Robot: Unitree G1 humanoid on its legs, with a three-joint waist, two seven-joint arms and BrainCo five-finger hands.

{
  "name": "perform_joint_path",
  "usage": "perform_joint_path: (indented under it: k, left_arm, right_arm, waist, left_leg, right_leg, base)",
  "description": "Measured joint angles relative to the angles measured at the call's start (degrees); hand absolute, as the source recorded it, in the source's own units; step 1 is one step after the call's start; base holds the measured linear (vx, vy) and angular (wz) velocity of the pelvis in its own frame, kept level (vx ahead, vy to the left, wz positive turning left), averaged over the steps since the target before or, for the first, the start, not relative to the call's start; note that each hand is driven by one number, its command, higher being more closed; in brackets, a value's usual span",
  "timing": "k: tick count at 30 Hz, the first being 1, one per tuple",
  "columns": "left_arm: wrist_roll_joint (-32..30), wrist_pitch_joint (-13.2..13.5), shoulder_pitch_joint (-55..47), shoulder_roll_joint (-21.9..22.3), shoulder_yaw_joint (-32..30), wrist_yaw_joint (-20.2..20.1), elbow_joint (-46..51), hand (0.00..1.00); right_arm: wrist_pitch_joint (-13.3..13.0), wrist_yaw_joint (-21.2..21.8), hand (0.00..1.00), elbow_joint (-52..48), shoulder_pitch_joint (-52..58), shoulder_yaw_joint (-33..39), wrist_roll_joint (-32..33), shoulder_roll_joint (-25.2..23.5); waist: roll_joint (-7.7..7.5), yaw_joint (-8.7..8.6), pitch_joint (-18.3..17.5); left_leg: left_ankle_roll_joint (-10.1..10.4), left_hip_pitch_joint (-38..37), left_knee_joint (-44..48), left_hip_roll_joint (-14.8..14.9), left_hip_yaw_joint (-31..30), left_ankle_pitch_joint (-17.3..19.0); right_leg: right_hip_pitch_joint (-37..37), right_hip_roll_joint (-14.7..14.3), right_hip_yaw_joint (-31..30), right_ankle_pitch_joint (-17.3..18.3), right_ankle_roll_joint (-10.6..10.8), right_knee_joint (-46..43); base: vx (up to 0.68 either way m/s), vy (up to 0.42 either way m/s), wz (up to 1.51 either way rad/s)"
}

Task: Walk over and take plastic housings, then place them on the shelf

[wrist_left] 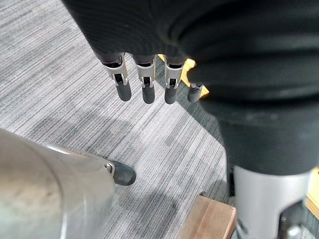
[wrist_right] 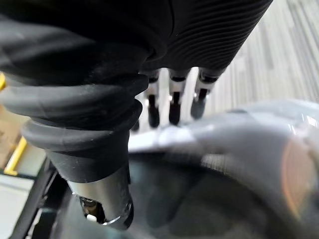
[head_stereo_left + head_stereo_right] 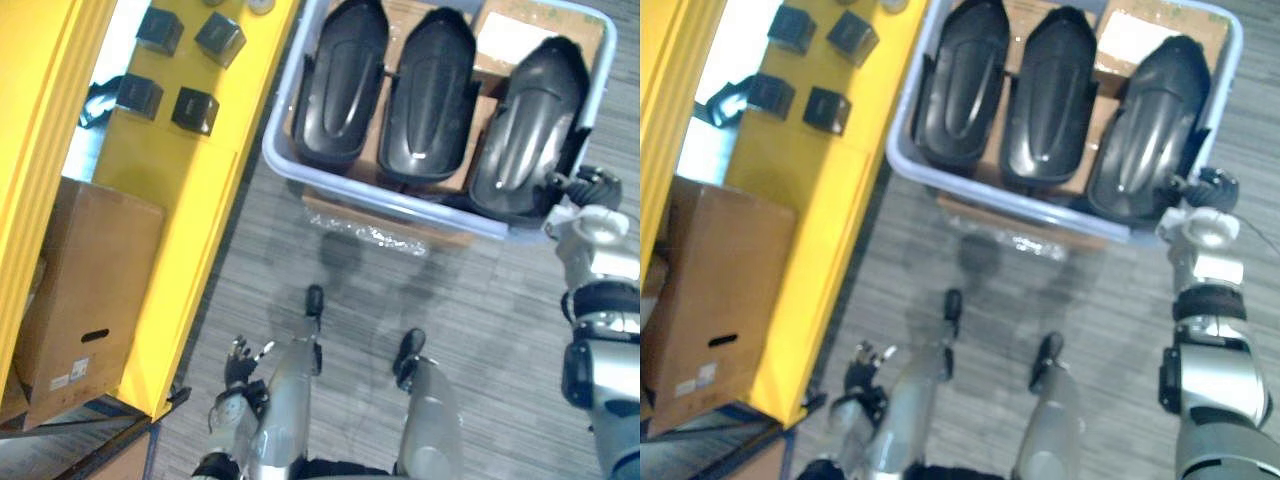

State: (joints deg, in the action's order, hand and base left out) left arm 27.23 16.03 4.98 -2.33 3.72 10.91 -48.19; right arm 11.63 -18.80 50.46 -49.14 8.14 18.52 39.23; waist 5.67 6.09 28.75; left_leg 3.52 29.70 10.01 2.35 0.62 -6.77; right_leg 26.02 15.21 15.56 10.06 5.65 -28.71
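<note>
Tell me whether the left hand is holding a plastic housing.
No: the left hand hangs open over the grey carpet, and three black housings lie in the pale bin.

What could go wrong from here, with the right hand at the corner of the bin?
The open right hand is at the near corner of the bin, beside the rightmost housing; its fingers might catch the rim instead. The housings lie close together, so lifting one, with the left hand low and away, may drag the middle housing. The yellow shelf already holds small black boxes, which a housing could knock off.
</note>
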Motion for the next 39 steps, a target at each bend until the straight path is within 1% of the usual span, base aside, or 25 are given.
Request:
perform_joint_path:
  k: [3,5,7,10,14,17,18,20,24,26,27,28,29,30,31,33,35,36,37,38,39]
  left_arm:
    - [0.54,0.14,-0.02,0.54,0.29,0.03,0.0,0.0]
    - [1.6,0.31,-0.02,0.57,1.67,0.02,0.11,0.0]
    - [1.61,0.44,-0.1,0.61,2.09,0.03,0.36,0.0]
    - [1.67,0.58,-0.13,0.61,2.3,0.03,0.82,0.0]
    - [1.75,0.8,-0.63,0.56,2.71,0.05,1.6,0.0]
    - [2.07,1.14,-0.65,0.48,3.25,0.12,1.82,0.0]
    - [2.07,1.26,-0.69,0.48,3.29,0.12,1.93,0.0]
    - [2.07,1.52,-0.7,0.48,3.3,0.11,2.06,0.0]
    - [2.09,2.76,-0.84,0.5,3.73,0.11,2.3,0.0]
    - [2.09,3.21,-1.09,0.57,3.83,0.14,2.82,0.0]
    - [2.09,3.68,-1.24,0.56,3.83,0.24,3.03,0.0]
    - [2.15,4.88,-1.57,0.55,3.84,0.38,3.76,0.0]
    - [2.24,6.16,-1.93,0.54,3.88,1.08,4.83,0.0]
    - [2.54,6.86,-2.19,0.54,3.86,1.64,5.55,0.0]
    - [3.96,7.85,-2.64,0.43,3.79,2.57,7.33,0.0]
    - [4.29,8.79,-2.68,0.35,3.76,5.04,9.88,0.0]
    - [4.21,9.79,-3.03,0.2,3.47,8.29,14.71,0.0]
    - [3.68,10.58,-3.13,-0.03,2.91,12.07,19.25,0.0]
    - [2.59,11.84,-3.42,-0.52,1.39,16.16,24.55,0.0]
    - [1.3,12.22,-3.41,-1.02,0.64,18.31,27.0,0.0]
    - [-1.09,12.58,-3.39,-2.28,-0.93,22.08,31.67,0.0]
  right_arm:
    - [0.78,0.28,1.0,0.14,-0.01,-1.62,-1.74,0.82]
    - [1.68,-0.07,1.0,0.25,0.0,-3.4,-5.02,0.76]
    - [1.92,-0.17,1.0,0.22,-0.02,-4.01,-6.73,0.71]
    - [1.94,-1.74,1.0,0.16,-0.18,-4.83,-8.73,0.71]
    - [1.93,-3.49,1.0,0.12,-1.2,-4.92,-10.33,0.71]
    - [1.47,-3.94,1.0,0.06,-2.0,-4.95,-12.02,0.71]
    - [0.93,-3.99,1.0,-0.07,-2.28,-4.96,-12.66,0.72]
    - [0.5,-4.62,1.0,-0.45,-2.96,-5.05,-12.68,0.73]
    - [0.49,-6.45,1.0,-1.32,-3.76,-6.2,-14.0,1.07]
    - [0.5,-7.57,1.0,-1.21,-3.72,-6.56,-14.87,1.07]
    - [0.5,-7.91,1.0,-1.18,-3.72,-6.82,-14.87,1.07]
    - [0.48,-8.86,1.0,-1.17,-3.72,-7.16,-14.91,1.07]
    - [0.31,-9.74,1.0,-1.2,-3.71,-7.15,-14.96,1.08]
    - [0.01,-10.13,1.0,-1.21,-3.64,-7.15,-14.96,1.06]
    - [-0.35,-10.74,1.0,-1.37,-3.54,-7.07,-15.05,1.07]
    - [-0.59,-12.44,1.0,-2.39,-2.36,-6.43,-15.29,1.07]
    - [-1.34,-13.6,1.0,-3.97,0.36,-4.61,-16.06,1.07]
    - [-2.14,-14.91,1.0,-5.43,2.61,-3.09,-16.2,1.03]
    - [-2.79,-15.89,1.0,-6.52,4.44,-1.69,-16.21,0.61]
    - [-3.02,-16.54,1.0,-7.44,5.43,-0.82,-16.2,0.4]
    - [-3.79,-17.83,1.0,-8.29,7.22,0.82,-16.2,0.03]
  waist:
    - [0.66,-0.04,-0.41]
    - [1.3,0.13,-0.8]
    - [1.43,0.35,-0.89]
    - [1.42,0.97,-0.89]
    - [1.41,1.26,-0.9]
    - [1.4,1.28,-0.9]
    - [1.39,1.26,-0.9]
    - [1.37,1.23,-0.91]
    - [1.2,1.22,-0.99]
    - [1.2,1.14,-0.99]
    - [1.2,1.12,-0.99]
    - [1.16,1.12,-1.0]
    - [1.04,1.13,-1.06]
    - [0.82,1.13,-1.29]
    - [0.46,1.06,-1.7]
    - [0.14,0.91,-1.74]
    - [-0.25,1.05,-1.92]
    - [-0.5,1.03,-1.92]
    - [-1.19,1.06,-2.23]
    - [-1.42,1.02,-2.35]
    - [-1.88,0.85,-2.46]
  left_leg:
    - [0.02,0.04,0.06,0.03,-0.02,-0.01]
    - [0.01,0.22,0.15,0.02,-0.13,-0.01]
    - [0.0,0.24,0.2,0.01,-0.14,0.0]
    - [0.0,0.27,0.3,0.0,-0.15,-0.01]
    - [-0.01,0.37,0.43,-0.04,-0.15,-0.03]
    - [0.02,0.37,0.43,-0.03,-0.14,-0.08]
    - [0.03,0.36,0.42,-0.01,-0.14,-0.1]
    - [0.06,0.36,0.42,0.01,-0.14,-0.11]
    - [0.11,0.28,0.47,0.15,-0.16,-0.16]
    - [0.18,-0.72,0.37,0.25,-0.14,-0.2]
    - [0.18,-1.09,0.27,0.34,-0.1,-0.2]
    - [0.18,-1.89,-0.09,0.46,-0.12,-0.21]
    - [0.19,-2.68,-0.46,0.49,-0.09,-0.2]
    - [0.2,-2.8,-0.66,0.49,-0.01,-0.21]
    - [0.26,-3.03,-1.08,0.5,0.0,-0.36]
    - [0.33,-4.63,-2.16,0.47,-0.13,-0.71]
    - [0.45,-6.49,-2.87,0.39,-0.26,-0.8]
    - [0.55,-7.8,-3.51,0.37,-0.53,-0.87]
    - [0.6,-8.56,-3.83,0.36,-0.74,-0.92]
    - [0.61,-8.87,-3.98,0.35,-1.04,-0.92]
    - [0.83,-10.07,-4.74,0.34,-1.69,-1.09]
  right_leg:
    - [0.01,0.0,0.06,0.03,-0.02,-0.09]
    - [0.06,0.02,0.19,0.07,-0.03,-0.15]
    - [0.06,0.03,0.2,0.08,-0.03,-0.19]
    - [0.05,0.06,0.21,0.07,-0.03,-0.27]
    - [0.02,0.16,0.3,0.06,-0.02,-0.32]
    - [-0.01,0.16,0.32,0.04,0.0,-0.31]
    - [-0.01,0.15,0.32,0.04,0.01,-0.31]
    - [-0.06,0.12,0.33,0.01,0.03,-0.25]
    - [-0.49,-0.05,0.49,-0.13,0.12,0.18]
    - [-2.0,-0.11,1.09,-0.19,0.2,0.81]
    - [-2.48,-0.2,1.23,-0.25,0.22,1.08]
    - [-3.51,-0.39,1.48,-0.34,0.24,1.69]
    - [-4.24,-0.45,1.59,-0.38,0.26,2.12]
    - [-4.26,-0.45,1.56,-0.38,0.26,2.28]
    - [-4.4,-0.48,1.61,-0.41,0.29,2.35]
    - [-6.12,-0.52,1.96,-0.48,0.37,3.1]
    - [-8.41,-0.56,2.78,-0.52,0.44,4.1]
    - [-10.22,-0.6,3.47,-0.53,0.47,4.82]
    - [-11.29,-0.77,3.8,-0.54,0.47,5.48]
    - [-11.93,-0.85,4.28,-0.54,0.48,5.86]
    - [-13.48,-1.08,4.89,-0.58,0.56,6.73]
  base:
    - [0.0,0.0,0.0]
    - [0.0,0.0,0.0]
    - [0.0,0.0,0.0]
    - [0.0,0.0,0.0]
    - [0.0,0.0,0.0]
    - [0.0,0.0,0.0]
    - [0.0,0.0,0.0]
    - [0.0,0.0,0.0]
    - [0.0,0.0,0.0]
    - [0.02,-0.005,0.06]
    - [0.04,-0.009,0.06]
    - [0.0,0.0,0.0]
    - [0.03,-0.008,0.0]
    - [0.0,0.0,0.0]
    - [0.04,-0.009,0.02]
    - [0.05,-0.008,0.05]
    - [0.06,-0.011,0.12]
    - [0.06,-0.016,0.18]
    - [0.04,-0.012,0.17]
    - [0.05,-0.014,0.17]
    - [0.05,-0.016,0.16]
